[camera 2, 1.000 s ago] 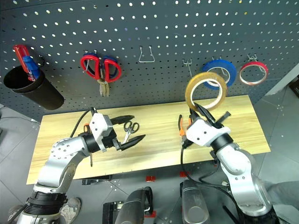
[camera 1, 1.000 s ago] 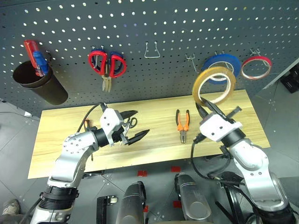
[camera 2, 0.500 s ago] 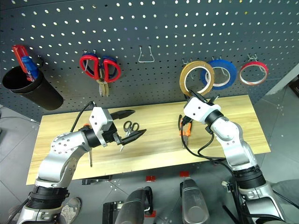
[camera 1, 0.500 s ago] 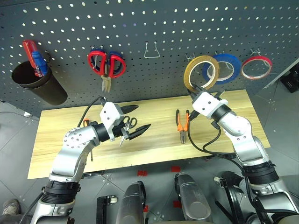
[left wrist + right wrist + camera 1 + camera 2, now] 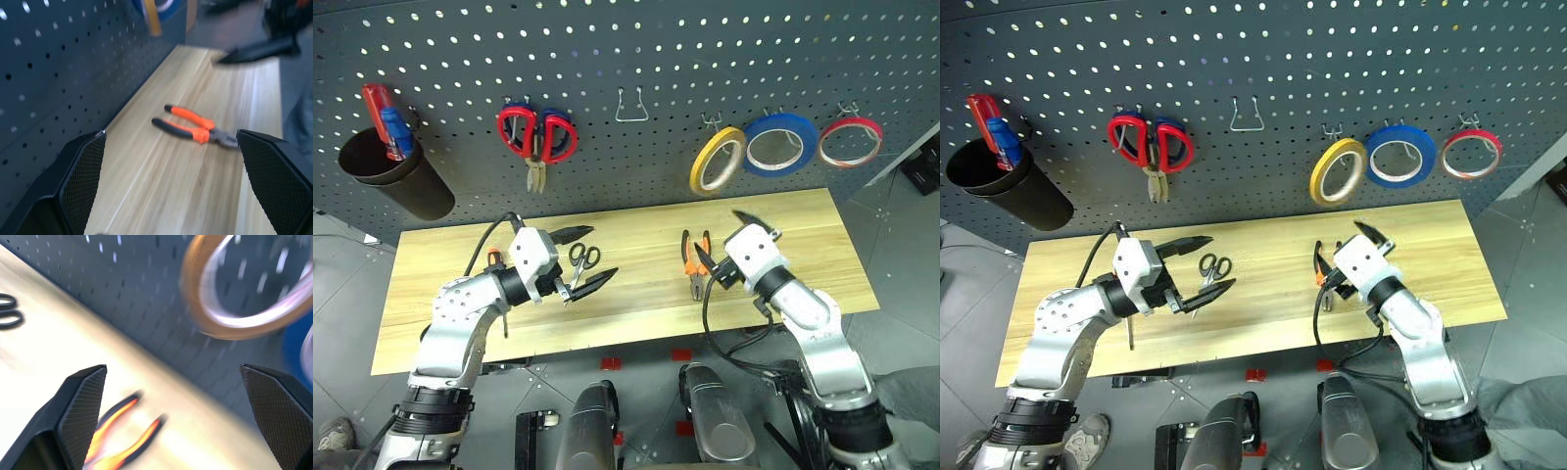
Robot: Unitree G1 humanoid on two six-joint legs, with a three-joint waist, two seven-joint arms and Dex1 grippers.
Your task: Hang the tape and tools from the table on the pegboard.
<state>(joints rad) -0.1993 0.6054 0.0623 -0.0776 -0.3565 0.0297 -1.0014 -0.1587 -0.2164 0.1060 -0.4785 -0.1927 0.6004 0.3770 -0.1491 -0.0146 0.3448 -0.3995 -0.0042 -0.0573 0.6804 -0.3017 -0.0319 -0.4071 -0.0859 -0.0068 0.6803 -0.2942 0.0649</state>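
Now the yellow tape (image 5: 717,162) hangs on a hook of the pegboard (image 5: 646,49), just beside the larger blue tape roll (image 5: 780,144), with the thin red tape roll (image 5: 850,142) beyond it toward the board's right edge. Right gripper (image 5: 722,240) sits below the tape and apart from it, over the table (image 5: 440,294) near its back edge; fingers spread wide, nothing between them. Pliers (image 5: 695,262) with orange-black handles lie flat on the table just beside that gripper, jaws toward the front edge. Black-handled scissors (image 5: 580,257) lie near the table's middle. Left gripper (image 5: 586,259) hovers over them, fingers wide apart and empty, one on either side of the scissors as seen from above. Orange-black screwdriver (image 5: 495,259) is mostly hidden behind the left arm, toward the table's left end. Red-handled scissors (image 5: 536,134) hang on the board's left part; a dark cup (image 5: 396,176) hangs near its left edge.
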